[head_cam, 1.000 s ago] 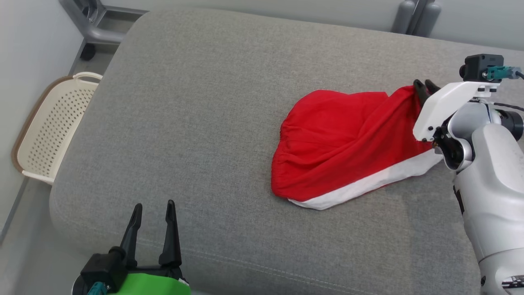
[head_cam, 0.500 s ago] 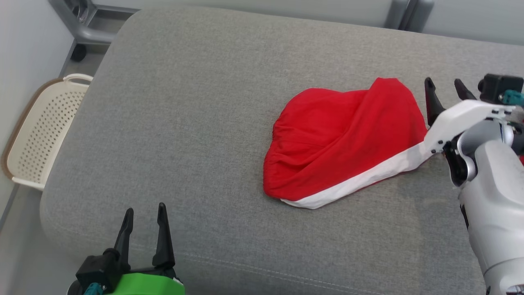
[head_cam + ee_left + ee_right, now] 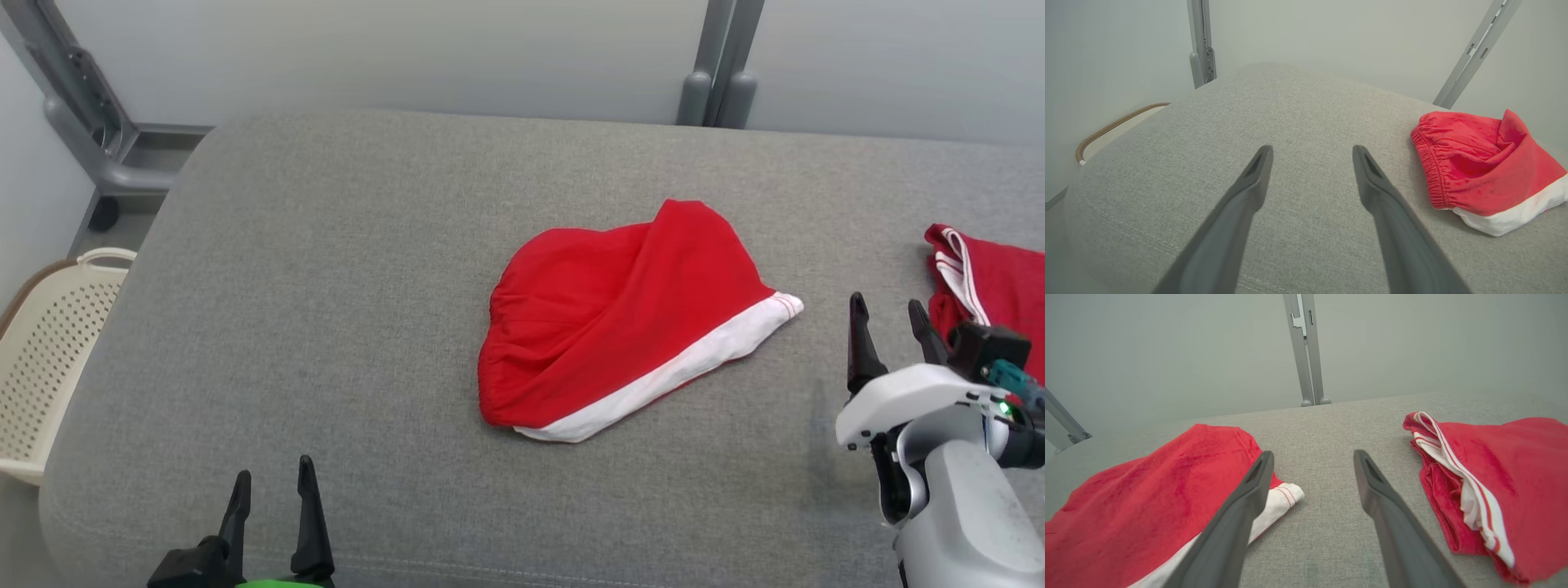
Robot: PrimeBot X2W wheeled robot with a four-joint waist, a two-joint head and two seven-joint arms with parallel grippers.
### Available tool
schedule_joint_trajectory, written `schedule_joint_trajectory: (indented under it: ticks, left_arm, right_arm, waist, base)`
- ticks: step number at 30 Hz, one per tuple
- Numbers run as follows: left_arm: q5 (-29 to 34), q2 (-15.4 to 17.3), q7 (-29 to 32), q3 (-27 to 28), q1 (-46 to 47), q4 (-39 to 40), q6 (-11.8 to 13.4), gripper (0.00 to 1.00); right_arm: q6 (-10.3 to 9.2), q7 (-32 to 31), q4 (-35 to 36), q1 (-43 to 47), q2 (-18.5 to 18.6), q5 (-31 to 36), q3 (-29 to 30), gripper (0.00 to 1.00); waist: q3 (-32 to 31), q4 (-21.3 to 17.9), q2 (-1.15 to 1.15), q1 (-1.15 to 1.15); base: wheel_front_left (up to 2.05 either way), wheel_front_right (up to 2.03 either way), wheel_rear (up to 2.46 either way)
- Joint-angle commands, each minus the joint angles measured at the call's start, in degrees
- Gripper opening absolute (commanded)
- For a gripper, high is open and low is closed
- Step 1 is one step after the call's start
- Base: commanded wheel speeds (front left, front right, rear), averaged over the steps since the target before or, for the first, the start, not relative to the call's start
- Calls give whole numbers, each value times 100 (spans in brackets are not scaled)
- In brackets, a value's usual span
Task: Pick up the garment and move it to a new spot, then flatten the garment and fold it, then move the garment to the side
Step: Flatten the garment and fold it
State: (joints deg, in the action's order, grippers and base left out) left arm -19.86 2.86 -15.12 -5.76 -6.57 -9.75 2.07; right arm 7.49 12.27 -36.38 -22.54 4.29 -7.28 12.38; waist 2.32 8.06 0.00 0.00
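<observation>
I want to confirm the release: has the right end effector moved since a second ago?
Yes. The right end effector, then at the far corner of the red white-hemmed fabric garment, now stands open and apart, right of its hem and nearer the robot.

A gray cushion (image 3: 343, 310) spans the middle. Off its left edge stands a cream perforated basket (image 3: 49, 343) with a brown rim. Behind it, two gray posts (image 3: 722, 73) rise against a pale wall (image 3: 408, 57), and a gray frame (image 3: 90, 122) slants at far left. A red cloth with white stripes (image 3: 996, 278) lies folded at the cushion's right.
</observation>
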Motion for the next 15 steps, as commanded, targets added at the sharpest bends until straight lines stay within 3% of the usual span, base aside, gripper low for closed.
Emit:
schedule_joint_trajectory:
  ticks: [1, 6, 11, 15]
  left_arm:
    - [10, 10, -1, 35, -76, -21, 16, 100]
    - [-5, 9, -1, 194, -134, -90, 81, 100]
    - [2, 10, -1, 235, -218, -142, 99, 100]
    - [106, 9, -1, 254, -277, -219, 53, 100]
  right_arm:
    - [-1, 44, 84, 115, 3, 20, 48, 100]
    - [-1, 34, 701, 741, -125, -52, 80, 100]
    - [-1, 84, 1051, 1228, -130, -487, -293, 100]
    - [-1, 112, 1396, 1623, -133, -269, -576, 100]
  waist:
    - [-263, -199, 0, 0]
    - [-467, -331, 0, 0]
    - [-595, -386, 0, 0]
    - [-670, -430, 0, 0]
  base:
    - [0, 0, 0]
    - [0, 0, 0]
    - [0, 0, 0]
    - [0, 0, 0]
